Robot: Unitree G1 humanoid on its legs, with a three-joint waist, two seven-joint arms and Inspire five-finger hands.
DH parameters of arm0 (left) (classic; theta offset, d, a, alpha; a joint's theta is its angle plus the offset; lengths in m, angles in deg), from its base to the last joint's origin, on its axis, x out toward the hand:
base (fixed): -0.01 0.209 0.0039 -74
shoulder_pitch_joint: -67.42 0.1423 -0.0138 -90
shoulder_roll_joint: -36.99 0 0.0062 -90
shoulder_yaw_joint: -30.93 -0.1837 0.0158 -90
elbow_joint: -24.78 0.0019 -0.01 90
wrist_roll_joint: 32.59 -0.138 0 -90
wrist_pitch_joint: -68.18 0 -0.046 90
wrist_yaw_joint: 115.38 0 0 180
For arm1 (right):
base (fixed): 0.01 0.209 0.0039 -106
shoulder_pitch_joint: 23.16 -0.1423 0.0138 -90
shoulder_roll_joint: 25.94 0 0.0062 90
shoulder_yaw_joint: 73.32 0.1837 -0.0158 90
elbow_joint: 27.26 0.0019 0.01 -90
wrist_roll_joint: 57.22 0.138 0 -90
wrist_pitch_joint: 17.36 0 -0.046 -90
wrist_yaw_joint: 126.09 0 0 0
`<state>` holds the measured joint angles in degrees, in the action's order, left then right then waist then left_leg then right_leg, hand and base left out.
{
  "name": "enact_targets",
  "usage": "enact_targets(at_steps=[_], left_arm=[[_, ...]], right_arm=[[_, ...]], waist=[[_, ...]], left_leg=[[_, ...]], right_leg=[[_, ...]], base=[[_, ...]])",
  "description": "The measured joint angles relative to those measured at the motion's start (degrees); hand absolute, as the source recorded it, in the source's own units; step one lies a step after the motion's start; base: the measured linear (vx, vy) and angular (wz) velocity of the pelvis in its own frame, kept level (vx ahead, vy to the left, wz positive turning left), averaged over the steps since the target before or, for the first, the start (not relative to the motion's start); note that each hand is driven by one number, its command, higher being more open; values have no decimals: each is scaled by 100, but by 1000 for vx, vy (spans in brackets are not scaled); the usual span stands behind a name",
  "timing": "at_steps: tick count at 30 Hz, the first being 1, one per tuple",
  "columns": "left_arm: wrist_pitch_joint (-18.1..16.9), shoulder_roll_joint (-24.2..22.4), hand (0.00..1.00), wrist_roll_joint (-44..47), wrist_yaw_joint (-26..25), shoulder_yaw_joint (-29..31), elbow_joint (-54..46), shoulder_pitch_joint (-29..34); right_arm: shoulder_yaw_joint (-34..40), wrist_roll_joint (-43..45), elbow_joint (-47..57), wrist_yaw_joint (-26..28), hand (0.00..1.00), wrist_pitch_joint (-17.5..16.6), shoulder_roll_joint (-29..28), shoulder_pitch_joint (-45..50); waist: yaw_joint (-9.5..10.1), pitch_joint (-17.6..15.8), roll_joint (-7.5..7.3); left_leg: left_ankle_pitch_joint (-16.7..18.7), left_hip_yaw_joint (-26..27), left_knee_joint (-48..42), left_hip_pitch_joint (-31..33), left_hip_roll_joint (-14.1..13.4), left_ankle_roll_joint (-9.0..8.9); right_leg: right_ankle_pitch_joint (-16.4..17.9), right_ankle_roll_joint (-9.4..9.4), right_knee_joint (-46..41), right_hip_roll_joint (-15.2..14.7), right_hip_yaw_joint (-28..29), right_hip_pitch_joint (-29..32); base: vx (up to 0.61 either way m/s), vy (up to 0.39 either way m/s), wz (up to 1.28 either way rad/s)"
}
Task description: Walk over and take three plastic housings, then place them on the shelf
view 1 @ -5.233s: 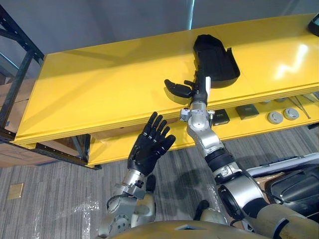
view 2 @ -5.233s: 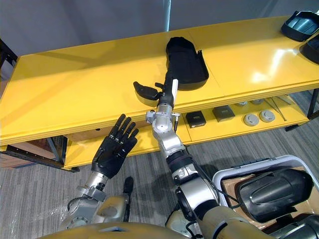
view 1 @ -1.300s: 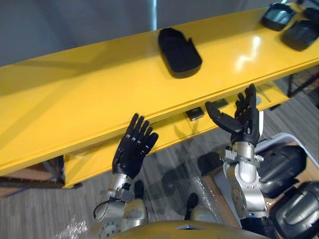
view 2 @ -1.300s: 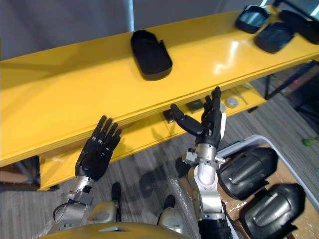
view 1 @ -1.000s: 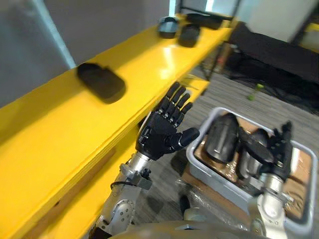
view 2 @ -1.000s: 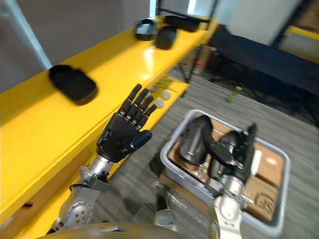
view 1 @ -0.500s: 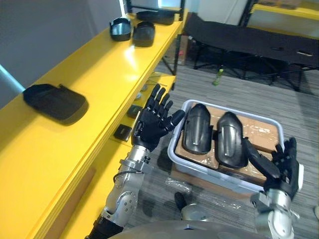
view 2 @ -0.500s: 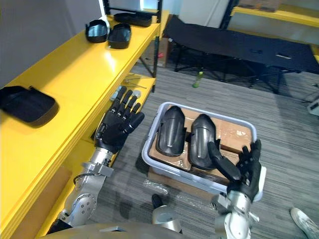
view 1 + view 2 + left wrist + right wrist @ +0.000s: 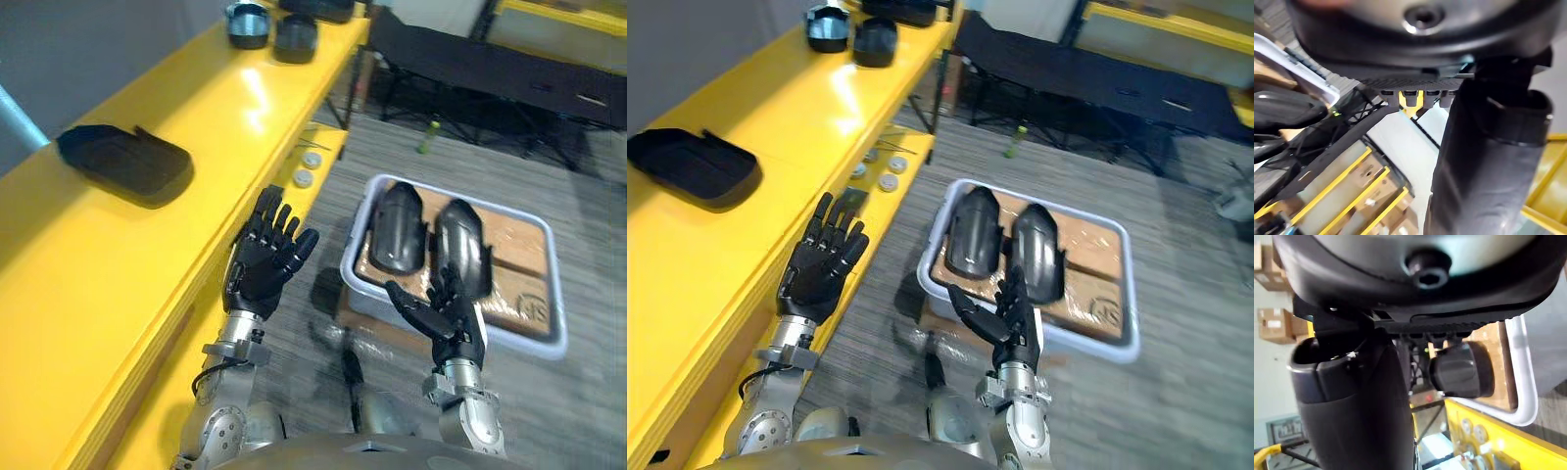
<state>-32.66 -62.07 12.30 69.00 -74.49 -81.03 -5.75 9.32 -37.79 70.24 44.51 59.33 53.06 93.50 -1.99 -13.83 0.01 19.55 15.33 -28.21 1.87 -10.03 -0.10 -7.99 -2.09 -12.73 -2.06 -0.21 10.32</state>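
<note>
Two black plastic housings (image 9: 397, 227) (image 9: 462, 245) lie side by side in a white bin (image 9: 1122, 284) on the floor. A third black housing (image 9: 122, 162) rests on the yellow shelf's top board (image 9: 225, 108). My right hand (image 9: 441, 313) is open, fingers spread, raised just before the bin's near rim and holding nothing. Also open and empty, my left hand (image 9: 266, 259) hangs between the shelf's edge and the bin.
Three more dark shells (image 9: 250, 22) (image 9: 294, 39) sit at the shelf's far end. Small round parts (image 9: 309, 166) lie on the lower board. A black cot (image 9: 470, 59) and a green bottle (image 9: 428, 137) stand beyond the bin. Grey carpet surrounds the bin.
The view has swung from the shelf toward the bin. My right hand, earlier at the shelf housing, now stands before the bin's near rim; the left hand stays open.
</note>
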Motion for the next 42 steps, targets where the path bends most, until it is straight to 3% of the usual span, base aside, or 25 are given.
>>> enact_targets(at_steps=[1,2,3,5,7,9,10,11,12,13,14,15,17,18,19,24,27,28,30,32,35,38,39,42], left_arm=[[5,17,100,0,78,-11,0,-2],[8,26,100,1,156,-1,-1,-19],[8,30,100,7,183,15,0,-38],[72,73,100,83,280,64,6,-78],[219,130,100,207,411,60,15,-81],[294,218,100,252,521,44,19,-86],[367,265,100,303,542,40,24,-97],[383,245,100,414,542,-22,115,-139],[384,198,100,448,535,-87,193,-177],[416,93,100,511,429,-248,333,-232],[478,-10,100,513,377,-326,417,-247],[643,-187,100,680,314,-550,541,-222],[717,-264,100,887,333,-836,555,-113],[717,-270,100,898,387,-979,572,-115],[715,-270,100,899,427,-1059,572,-125],[672,-249,100,1057,486,-967,574,-71],[641,-233,100,662,344,-585,649,13],[639,-187,100,188,263,-353,708,104],[638,-9,100,-1022,-46,-123,785,227],[621,334,100,-2552,-251,217,893,299],[623,472,100,-2750,-422,479,889,259],[622,500,100,-2723,-638,748,890,28],[613,494,100,-2743,-708,826,891,-68],[586,488,100,-2763,-760,746,933,-100]], right_arm=[[-64,-3,-87,-28,100,-75,46,-135],[-209,-38,-237,-197,100,-214,107,-336],[-285,-83,-310,-303,100,-255,122,-469],[-614,-124,-553,-681,100,-286,112,-989],[-727,-258,-580,-875,100,-286,21,-1156],[-741,-369,-575,-961,100,-285,-113,-1167],[-740,-397,-576,-980,100,-283,-142,-1098],[-692,-515,-577,-971,100,-282,-110,-967],[-629,-527,-578,-957,100,-275,-63,-906],[-469,-523,-587,-895,100,-229,67,-826],[-394,-520,-630,-870,100,-217,179,-786],[-184,-520,-769,-847,100,-180,398,-673],[89,-518,-758,-752,100,-141,536,-450],[275,-446,-681,-617,100,-151,605,-354],[407,-311,-643,-490,100,-152,659,-325],[544,-289,-622,-358,100,-88,647,-345],[490,-279,-699,-547,100,-32,622,-637],[478,-331,-763,-729,100,46,527,-845],[550,-302,-925,-871,100,82,492,-1068],[961,-203,-1413,-877,100,173,527,-1696],[1167,-241,-1791,-1025,100,211,893,-2388],[1480,-221,-2161,-1144,100,287,1568,-3595],[1567,-218,-2277,-1143,100,298,1948,-4168],[1559,-174,-2625,-1129,100,403,2646,-5081]], waist=[[22,-50,102],[19,-40,111],[46,-37,111],[167,-35,118],[225,-15,108],[206,64,17],[189,128,-90],[166,256,-251],[167,274,-234],[105,269,-83],[13,269,66],[-163,269,227],[-289,290,264],[-330,286,258],[-322,315,304],[-216,341,340],[54,354,350],[62,328,273],[145,351,214],[314,280,29],[356,123,-60],[486,-350,-38],[528,-567,-1],[608,-806,183]], left_leg=[[-129,68,113,-55,-92,-2],[-256,81,208,-81,-164,-31],[-309,99,235,-74,-214,-56],[-486,214,313,-15,-484,-233],[-607,237,332,103,-707,-439],[-749,221,310,315,-925,-719],[-859,220,294,403,-1052,-922],[-968,176,269,482,-1094,-1112],[-1028,133,313,483,-1140,-1198],[-1166,-87,468,494,-1227,-1254],[-1262,-233,555,504,-1292,-1237],[-1612,-425,687,501,-1372,-1055],[-2146,-453,701,454,-1375,-512],[-2326,-456,686,452,-1347,-496],[-2224,-456,647,440,-1255,-635],[-1550,-748,1094,148,-746,-691],[-1402,-991,1869,-261,-498,-1075],[-1424,-901,1856,-272,-361,-1113],[-1388,-823,1811,-264,-238,-1063],[-1217,-752,1453,1,-113,-974],[-1104,-778,1042,423,-56,-880],[-984,-806,557,924,-36,-796],[-965,-855,405,1148,2,-801],[-958,-1137,245,1487,99,-808]], right_leg=[[637,24,-1023,-156,-346,72],[999,124,-1737,-430,-590,42],[1112,145,-1993,-579,-650,-7],[1216,241,-2276,-1173,-814,-334],[1208,234,-2077,-1495,-815,-560],[1160,156,-1735,-1622,-774,-648],[1024,-56,-1310,-1628,-795,-752],[1378,-775,-987,-1586,-894,-900],[1645,-998,-909,-1549,-975,-929],[2053,-1028,-913,-1406,-1103,-938],[2134,-962,-943,-1301,-1155,-935],[2188,-853,-1039,-1148,-1225,-943],[2266,-700,-1014,-1077,-1249,-1065],[2310,-595,-988,-1072,-1257,-1096],[2339,-541,-939,-1085,-1230,-1094],[2295,-466,-804,-984,-1186,-1047],[2149,-636,-832,-1048,-907,-843],[1987,-711,-717,-1170,-841,-854],[1654,-783,-377,-1259,-787,-912],[1195,-873,182,-1362,-795,-962],[858,-893,539,-1413,-818,-915],[517,-896,780,-1443,-906,-729],[457,-945,832,-1476,-928,-605],[362,-967,830,-1459,-983,-407]], base=[[-160,5,-25],[-128,-21,-22],[-111,-107,-21],[-115,-182,-44],[-108,-276,-44],[-91,-373,-36],[-75,-490,-35],[-63,-619,-37],[-23,-637,-33],[8,-507,-19],[19,-441,1],[19,-292,14],[20,-318,-1],[-3,-291,-21],[-15,-179,-30],[-12,-10,-9],[-41,165,-32],[-70,291,-31],[-73,234,-24],[-97,181,-24],[-134,138,-6],[-224,106,-9],[-222,51,2],[-171,31,10]])
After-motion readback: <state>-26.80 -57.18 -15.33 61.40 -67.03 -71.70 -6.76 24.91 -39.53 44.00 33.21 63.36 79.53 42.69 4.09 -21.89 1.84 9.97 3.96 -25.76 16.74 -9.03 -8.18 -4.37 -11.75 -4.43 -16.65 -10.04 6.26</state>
